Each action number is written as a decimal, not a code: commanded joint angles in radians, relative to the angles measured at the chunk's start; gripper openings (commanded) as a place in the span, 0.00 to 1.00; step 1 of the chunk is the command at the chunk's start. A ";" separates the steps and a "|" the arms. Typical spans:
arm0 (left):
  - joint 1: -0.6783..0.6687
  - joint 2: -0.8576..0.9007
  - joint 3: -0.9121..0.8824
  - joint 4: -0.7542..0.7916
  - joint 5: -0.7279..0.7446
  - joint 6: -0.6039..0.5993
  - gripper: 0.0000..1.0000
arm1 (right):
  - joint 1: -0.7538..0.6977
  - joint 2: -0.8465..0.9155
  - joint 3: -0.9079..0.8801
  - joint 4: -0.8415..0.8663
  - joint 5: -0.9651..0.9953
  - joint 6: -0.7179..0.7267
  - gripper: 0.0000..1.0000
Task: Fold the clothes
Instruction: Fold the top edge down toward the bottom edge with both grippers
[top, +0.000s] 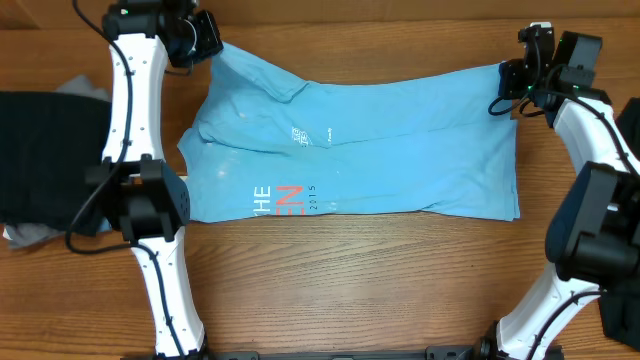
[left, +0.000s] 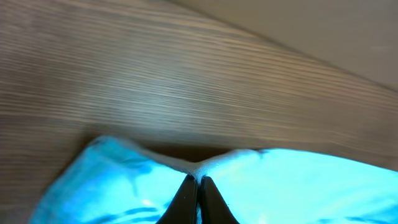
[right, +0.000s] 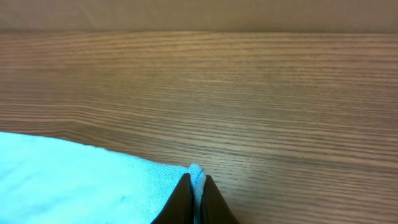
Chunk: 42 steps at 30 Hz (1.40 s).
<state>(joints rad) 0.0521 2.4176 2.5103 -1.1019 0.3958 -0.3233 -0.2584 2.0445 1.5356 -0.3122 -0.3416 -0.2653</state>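
Overhead: showing one sky-blue T-shirt held up by its far edge over the wooden surface, with one black garment heaping at the left edge. Left wrist: showing the left tool clamping tight on the T-shirt's far-left corner. Right wrist: showing the right tool pinching the far-right corner over bare wood grain.

The wood-grain table carried a sky-blue T-shirt, its far edge held up from the left gripper across to the right gripper. Beyond the left gripper's outer side lay a black garment over grey cloth.
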 joint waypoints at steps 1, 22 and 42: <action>-0.016 -0.113 0.027 -0.046 0.104 -0.063 0.04 | 0.005 -0.072 0.031 -0.054 -0.047 -0.063 0.04; -0.048 -0.176 0.027 -0.493 0.130 -0.013 0.04 | 0.002 -0.144 0.031 -0.392 -0.071 -0.139 0.04; -0.033 -0.344 0.026 -0.588 0.203 0.027 0.04 | -0.014 -0.229 0.031 -0.640 0.027 -0.092 0.04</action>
<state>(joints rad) 0.0216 2.1765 2.5160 -1.6871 0.6056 -0.3111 -0.2684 1.8416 1.5398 -0.9386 -0.3450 -0.4110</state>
